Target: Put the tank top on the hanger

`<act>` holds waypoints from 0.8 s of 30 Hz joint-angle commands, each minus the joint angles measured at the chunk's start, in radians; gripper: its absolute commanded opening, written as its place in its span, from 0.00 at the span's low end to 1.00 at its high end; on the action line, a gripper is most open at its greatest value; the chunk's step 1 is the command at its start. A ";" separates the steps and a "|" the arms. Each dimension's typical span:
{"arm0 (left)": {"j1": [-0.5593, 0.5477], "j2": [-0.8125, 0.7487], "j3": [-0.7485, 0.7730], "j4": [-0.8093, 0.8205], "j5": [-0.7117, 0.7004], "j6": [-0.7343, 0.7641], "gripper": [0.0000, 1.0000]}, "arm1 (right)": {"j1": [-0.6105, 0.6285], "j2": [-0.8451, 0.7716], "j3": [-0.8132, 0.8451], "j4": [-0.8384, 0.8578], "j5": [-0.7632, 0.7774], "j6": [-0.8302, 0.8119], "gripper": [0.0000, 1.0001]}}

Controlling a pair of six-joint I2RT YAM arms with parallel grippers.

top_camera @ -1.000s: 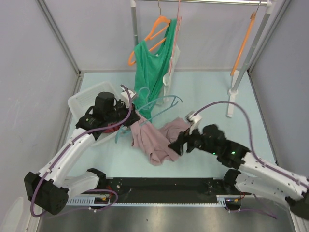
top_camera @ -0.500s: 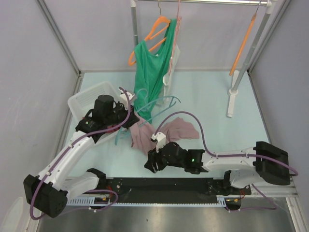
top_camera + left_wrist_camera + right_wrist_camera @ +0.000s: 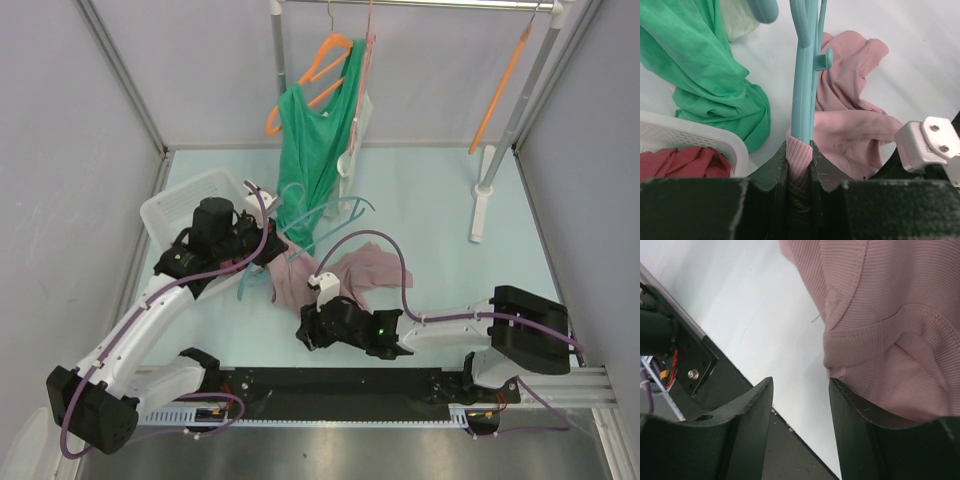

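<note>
The pink tank top lies crumpled on the table in the middle. The teal hanger lies across its far-left part, hook toward the clothes rack. My left gripper is shut on the hanger's bar together with a fold of the tank top pinched beneath it. My right gripper hovers low at the tank top's near-left edge. In the right wrist view its jaws stand open with bare table between them, and the tank top's hem lies against the right finger's outer side.
A white basket holding a dark red cloth sits at the left. A green tank top hangs on an orange hanger from the rack. Another orange hanger hangs right. The rack's foot stands right; a black rail runs along the near edge.
My right arm has swung left across the tank top to its near-left edge, and its jaws have narrowed. The left gripper and hanger have barely moved.
</note>
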 commanded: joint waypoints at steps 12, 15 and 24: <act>0.003 -0.042 0.000 0.062 0.045 -0.021 0.00 | -0.021 0.160 0.083 0.132 0.087 -0.023 0.35; 0.003 -0.056 -0.006 0.068 0.047 -0.023 0.00 | -0.063 0.159 0.075 0.124 0.055 -0.031 0.00; 0.026 -0.079 -0.006 0.064 -0.004 -0.018 0.00 | -0.305 -0.307 -0.034 -0.075 -0.459 -0.164 0.00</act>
